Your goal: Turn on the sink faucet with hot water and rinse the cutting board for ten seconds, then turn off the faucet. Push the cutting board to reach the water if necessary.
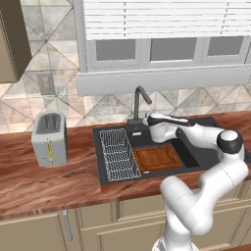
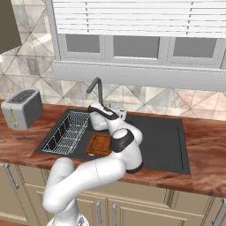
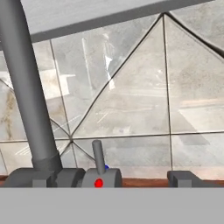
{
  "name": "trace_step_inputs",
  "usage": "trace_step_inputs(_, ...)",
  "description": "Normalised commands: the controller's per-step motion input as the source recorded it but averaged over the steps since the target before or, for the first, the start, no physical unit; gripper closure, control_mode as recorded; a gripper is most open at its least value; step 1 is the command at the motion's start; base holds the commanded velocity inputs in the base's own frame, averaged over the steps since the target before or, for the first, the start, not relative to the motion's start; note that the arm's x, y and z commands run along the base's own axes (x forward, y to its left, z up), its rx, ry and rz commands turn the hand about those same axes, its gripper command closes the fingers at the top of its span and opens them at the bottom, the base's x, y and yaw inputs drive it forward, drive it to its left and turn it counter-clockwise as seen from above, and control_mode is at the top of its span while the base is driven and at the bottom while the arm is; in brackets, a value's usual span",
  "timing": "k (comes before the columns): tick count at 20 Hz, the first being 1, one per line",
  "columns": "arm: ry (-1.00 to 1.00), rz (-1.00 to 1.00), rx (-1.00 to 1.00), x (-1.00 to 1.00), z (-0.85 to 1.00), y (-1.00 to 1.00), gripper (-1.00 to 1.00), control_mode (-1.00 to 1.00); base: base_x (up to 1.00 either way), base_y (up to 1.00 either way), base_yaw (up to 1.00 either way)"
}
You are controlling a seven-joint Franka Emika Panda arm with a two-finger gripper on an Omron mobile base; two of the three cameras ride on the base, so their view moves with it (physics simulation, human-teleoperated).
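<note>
Gripper (image 3: 109, 177) gapes wide, holding nothing, at the sink faucet (image 1: 141, 103) on the sink's (image 1: 147, 176) back rim; cutting board (image 1: 158, 158) lies inside.

Wooden counter (image 1: 29, 184) (toaster (image 1: 49, 138) on it), sink (image 1: 105, 179) inset

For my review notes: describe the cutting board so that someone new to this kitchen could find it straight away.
Look for the black sink set into the wooden counter below the window. In its basin, right of the silver wire rack, lies the cutting board. It is the flat reddish-brown wooden rectangle with rounded corners and a darker groove near its edge.
</note>
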Motion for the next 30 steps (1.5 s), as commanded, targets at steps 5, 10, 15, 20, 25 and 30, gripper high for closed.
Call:
trace_step_inputs(5,0.0,0.0,0.0,0.02,-0.08,0.1,-1.0,-1.0,0.0,0.0,0.0)
trace_step_inputs(10,0.0,0.0,0.0,0.05,0.0,0.05,-1.0,-1.0,0.0,0.0,0.0)
trace_step_inputs(15,0.0,0.0,0.0,0.06,0.0,0.05,-1.0,-1.0,0.0,0.0,0.0)
trace_step_inputs(20,0.0,0.0,0.0,0.1,0.0,0.07,-1.0,-1.0,0.0,0.0,0.0)
trace_step_inputs(25,0.0,0.0,0.0,0.11,0.0,0.04,-1.0,-1.0,0.0,0.0,0.0)
trace_step_inputs(30,0.0,0.0,0.0,0.12,0.0,0.01,-1.0,-1.0,0.0,0.0,0.0)
